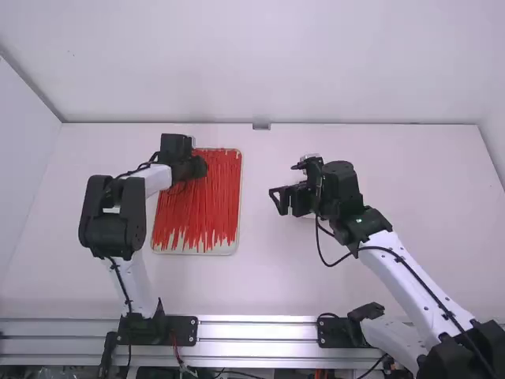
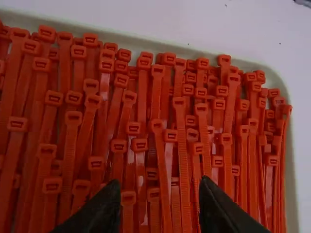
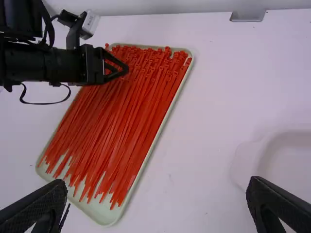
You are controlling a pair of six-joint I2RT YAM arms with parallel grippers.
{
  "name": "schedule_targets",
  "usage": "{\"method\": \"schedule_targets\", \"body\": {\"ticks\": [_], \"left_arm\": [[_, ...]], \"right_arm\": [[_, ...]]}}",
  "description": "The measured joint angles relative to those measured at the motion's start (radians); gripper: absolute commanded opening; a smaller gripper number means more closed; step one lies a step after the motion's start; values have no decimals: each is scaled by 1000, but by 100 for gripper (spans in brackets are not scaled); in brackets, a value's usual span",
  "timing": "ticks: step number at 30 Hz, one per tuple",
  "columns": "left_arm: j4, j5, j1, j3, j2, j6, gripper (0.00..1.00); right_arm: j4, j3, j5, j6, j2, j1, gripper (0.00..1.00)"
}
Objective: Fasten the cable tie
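A heap of orange-red cable ties lies lengthwise on a pale tray left of the table's middle. My left gripper hovers low over the tray's far left corner. In the left wrist view it is open above the ties' heads, holding nothing. The right wrist view shows that same left gripper over the ties. My right gripper hangs over bare table to the right of the tray, and there too it stands wide open and empty.
A small metal bracket sits at the table's far edge. A pale rounded shape lies on the table near my right gripper. Bare white tabletop stretches right of the tray and toward the front rail.
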Motion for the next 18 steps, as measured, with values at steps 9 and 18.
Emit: {"method": "schedule_targets", "body": {"ticks": [9,18], "left_arm": [[9,-32,0,-30,0,0,42],[14,-47,0,-30,0,0,37]], "right_arm": [[0,0,-1,-1,0,1,98],[0,0,0,0,0,1,98]]}}
